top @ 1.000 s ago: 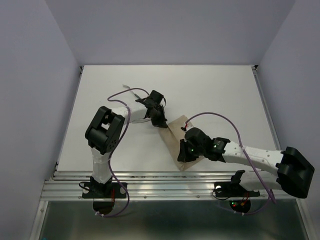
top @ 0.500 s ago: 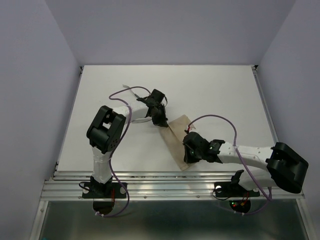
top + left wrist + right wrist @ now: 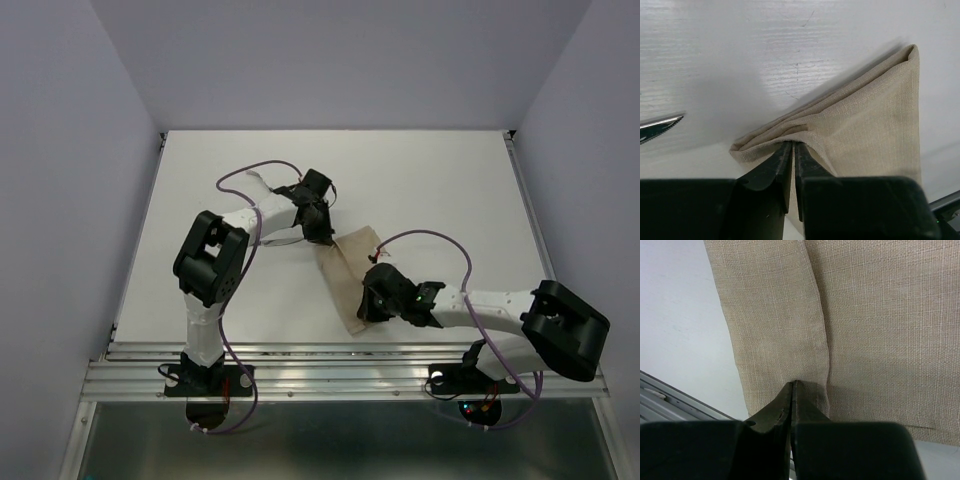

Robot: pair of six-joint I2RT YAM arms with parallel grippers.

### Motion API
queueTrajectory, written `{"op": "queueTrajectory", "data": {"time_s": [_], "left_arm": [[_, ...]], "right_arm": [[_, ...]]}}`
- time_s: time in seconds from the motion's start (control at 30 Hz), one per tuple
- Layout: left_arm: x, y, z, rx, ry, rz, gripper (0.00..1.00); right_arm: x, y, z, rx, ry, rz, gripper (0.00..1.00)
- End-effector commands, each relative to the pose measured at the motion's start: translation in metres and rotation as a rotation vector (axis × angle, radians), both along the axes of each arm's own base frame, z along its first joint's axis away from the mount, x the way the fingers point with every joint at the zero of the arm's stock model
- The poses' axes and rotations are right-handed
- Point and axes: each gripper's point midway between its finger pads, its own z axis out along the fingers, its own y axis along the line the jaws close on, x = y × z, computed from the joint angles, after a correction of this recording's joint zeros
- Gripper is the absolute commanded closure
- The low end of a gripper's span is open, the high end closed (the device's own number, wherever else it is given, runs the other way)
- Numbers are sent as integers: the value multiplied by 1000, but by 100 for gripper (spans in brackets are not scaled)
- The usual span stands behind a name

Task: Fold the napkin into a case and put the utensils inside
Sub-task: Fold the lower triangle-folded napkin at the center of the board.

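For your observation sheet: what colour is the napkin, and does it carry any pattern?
Plain beige-tan napkin, woven texture but no pattern; clearest in the right wrist view.

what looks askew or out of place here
The napkin lies askew, diagonal to the edges of the table. Its far end is bunched into wrinkles where the left end effector pinches it. Nothing looks spilled or damaged.

A white table (image 3: 430,180) edged by a metal rail (image 3: 330,372).

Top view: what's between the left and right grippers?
Top view: only the folded napkin, from left gripper to right gripper; each pinches an end.
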Motion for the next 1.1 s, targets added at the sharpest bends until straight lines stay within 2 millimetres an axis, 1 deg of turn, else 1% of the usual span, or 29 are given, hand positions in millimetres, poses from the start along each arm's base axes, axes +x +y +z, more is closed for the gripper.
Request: {"op": "queueTrajectory", "data": {"time_s": [0.0, 0.1, 0.3, 0.4, 0.5, 0.63, 0.73, 0.83, 0.93, 1.03, 1.07], "left_arm": [[7, 7, 36, 44, -86, -32, 81], [3, 9, 45, 47, -100, -41, 80], [0, 11, 43, 55, -100, -42, 80], [1, 10, 41, 48, -103, -32, 84], [5, 5, 39, 32, -101, -33, 92], [11, -4, 34, 17, -96, -38, 96], [20, -11, 31, 3, -103, -35, 98], [23, -15, 16, 6, -83, -35, 99], [26, -19, 8, -2, -73, -21, 100], [24, -22, -7, -8, -45, -17, 100], [23, -22, -9, -10, -39, -18, 100]], "right_arm": [[-21, -32, -39, -129, 96, -28, 99], [-20, -29, -39, -122, 100, -34, 99], [-18, -22, -35, -100, 98, -36, 99], [-17, -21, -34, -93, 96, -38, 99], [-17, -22, -33, -90, 97, -42, 99], [-18, -23, -33, -89, 98, -45, 99], [-19, -23, -34, -89, 101, -43, 99], [-21, -24, -36, -92, 109, -40, 99], [-22, -24, -38, -98, 118, -32, 99], [-25, -24, -40, -101, 128, -26, 99], [-25, -24, -40, -101, 129, -24, 99]]}}
